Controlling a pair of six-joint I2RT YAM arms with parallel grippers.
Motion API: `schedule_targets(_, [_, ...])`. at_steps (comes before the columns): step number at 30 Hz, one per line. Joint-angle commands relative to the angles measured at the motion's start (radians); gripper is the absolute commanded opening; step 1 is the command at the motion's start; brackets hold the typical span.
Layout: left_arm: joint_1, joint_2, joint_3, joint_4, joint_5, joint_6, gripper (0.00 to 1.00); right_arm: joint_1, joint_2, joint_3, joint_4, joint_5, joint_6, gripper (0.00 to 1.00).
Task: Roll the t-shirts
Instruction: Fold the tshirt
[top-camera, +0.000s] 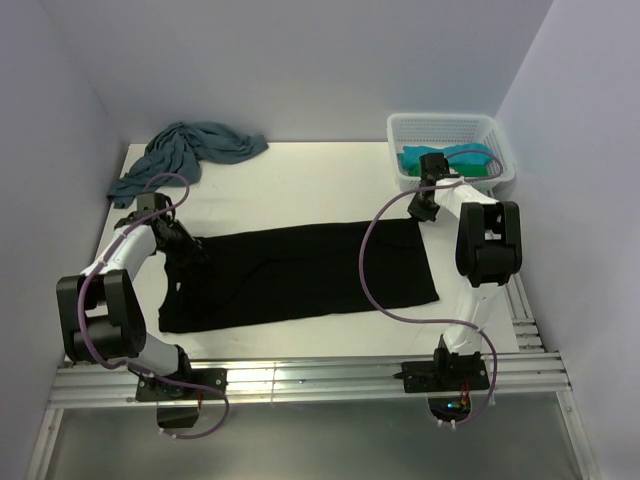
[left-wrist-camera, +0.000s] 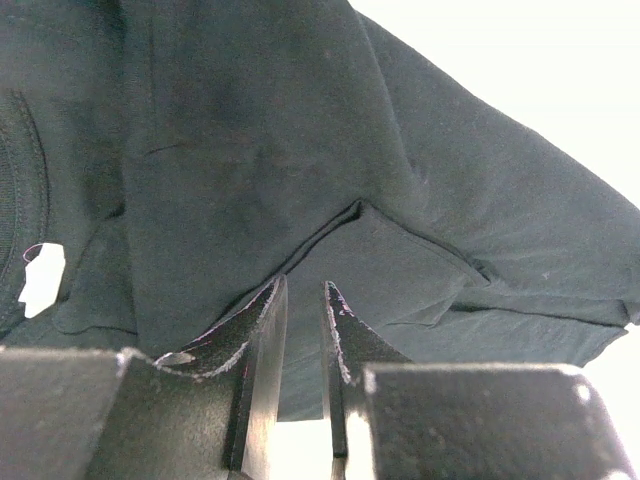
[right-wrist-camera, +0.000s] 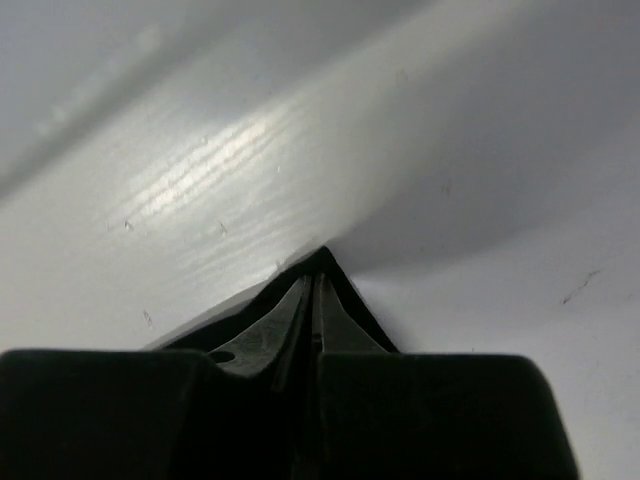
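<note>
Rolling stage, not yet under way: the black t-shirt (top-camera: 300, 275) lies flat across the middle of the table (top-camera: 300, 180) as a long band running left to right, with no turn of a roll at either end.

The left gripper (top-camera: 190, 245) sits low at the band's left end. Its wrist camera shows its fingers (left-wrist-camera: 255, 340) a narrow gap apart, tips at a raised fold of the dark cloth. No cloth can be made out pinched between them.

The right gripper (top-camera: 420, 208) is at the far right corner of the shirt. Its fingers (right-wrist-camera: 275, 330) are pressed together, with a corner of the black cloth showing just beyond their tips. Whether a thin hem is caught there cannot be told.

A dusty-blue shirt (top-camera: 195, 150) is heaped in the far left corner. A turquoise shirt (top-camera: 468, 154) sits in the white basket (top-camera: 445, 120) at the far right.

By the look of it, the step in hand is squaring up the band and taking hold of an end. The next move likely calls for both grippers on one short edge, gripping through every layer and turning it over evenly so the roll starts tight and straight.
</note>
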Motion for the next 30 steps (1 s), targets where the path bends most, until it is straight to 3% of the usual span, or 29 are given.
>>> schedule_targets(1, [0.000, 0.002, -0.013, 0.022, 0.021, 0.022, 0.24, -0.027, 0.028, 0.071, -0.014, 0.073, -0.031, 0.07])
schedule_targets(4, [0.000, 0.002, -0.013, 0.014, 0.013, 0.029, 0.24, -0.027, 0.026, 0.090, -0.014, 0.079, -0.045, 0.18])
schedule_targets(9, [0.001, 0.004, -0.004, 0.005, 0.012, 0.041, 0.25, -0.038, -0.006, 0.100, -0.026, 0.058, -0.065, 0.57])
schedule_targets(16, [0.001, -0.013, 0.037, -0.030, 0.009, 0.052, 0.25, -0.035, -0.151, 0.018, -0.071, -0.040, -0.019, 0.58])
schedule_targets(21, [0.001, -0.057, 0.041, -0.073, 0.035, 0.047, 0.26, -0.035, -0.224, -0.088, -0.126, -0.158, 0.074, 0.52])
schedule_targets(30, [-0.042, -0.105, -0.002, -0.093, 0.046, 0.007, 0.31, -0.033, -0.330, -0.327, -0.011, -0.286, 0.330, 0.52])
